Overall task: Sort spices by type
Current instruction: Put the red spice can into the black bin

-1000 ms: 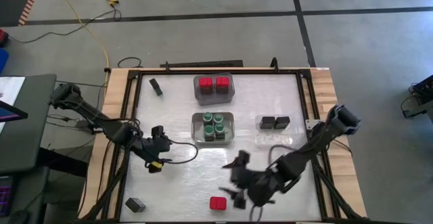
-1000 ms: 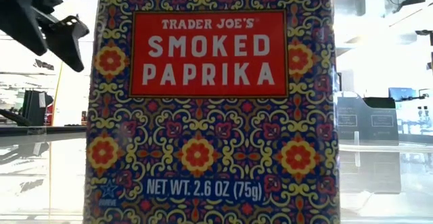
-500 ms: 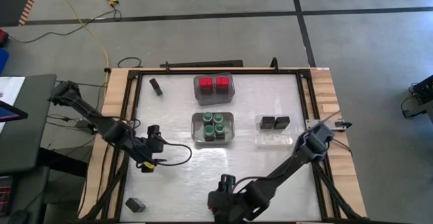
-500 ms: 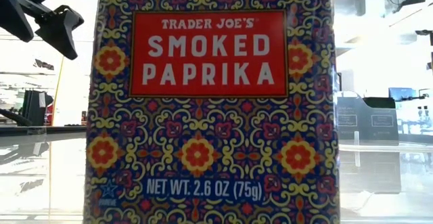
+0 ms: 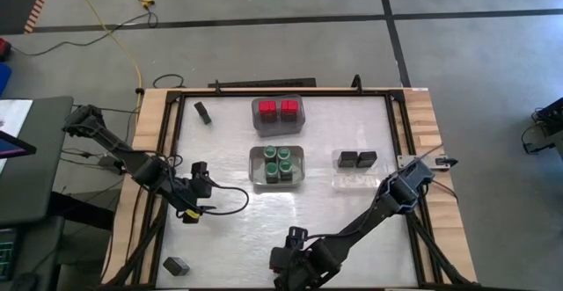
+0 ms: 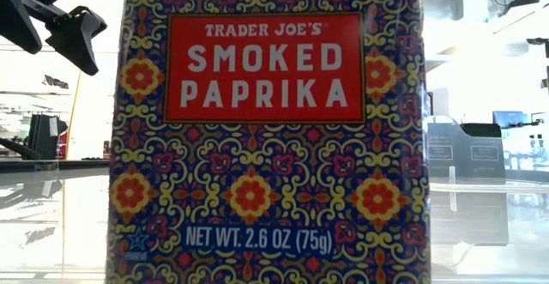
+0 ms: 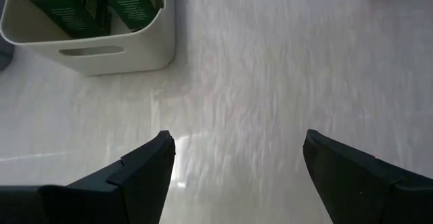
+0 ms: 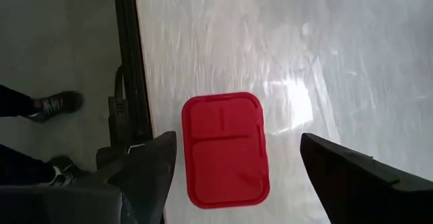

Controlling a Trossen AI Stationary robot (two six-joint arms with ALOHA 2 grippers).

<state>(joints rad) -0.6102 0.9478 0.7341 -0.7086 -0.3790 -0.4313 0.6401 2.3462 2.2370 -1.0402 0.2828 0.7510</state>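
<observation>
**Right gripper open above the paprika tin at the near edge**

Your red-topped paprika tin (image 8: 224,149) stands upright at the table's near edge, close to the black frame rail (image 8: 128,68); in the low view its patterned front (image 6: 266,129) fills most of the picture (the label reads "Smoked Paprika"). The right gripper (image 8: 233,176) hangs directly above it, fingers spread wide to either side of the red lid, holding nothing. From above you see only that arm's wrist (image 5: 295,260) covering the tin.

Further out, two more red-topped tins (image 5: 278,108) sit in the far clear bin (image 5: 257,124), and four green-lidded jars (image 5: 277,165) fill the middle bin (image 5: 255,175). Two dark tins (image 5: 357,159) lie together right of that bin. One dark tin (image 5: 203,112) lies near the far left corner, another (image 5: 176,265) near the near left corner.

The left gripper (image 5: 195,185) waits left of the middle bin, well above the white table (image 7: 270,82), fingers wide apart and empty. Someone's shoes (image 8: 57,104) show on the floor beyond the rail.
</observation>
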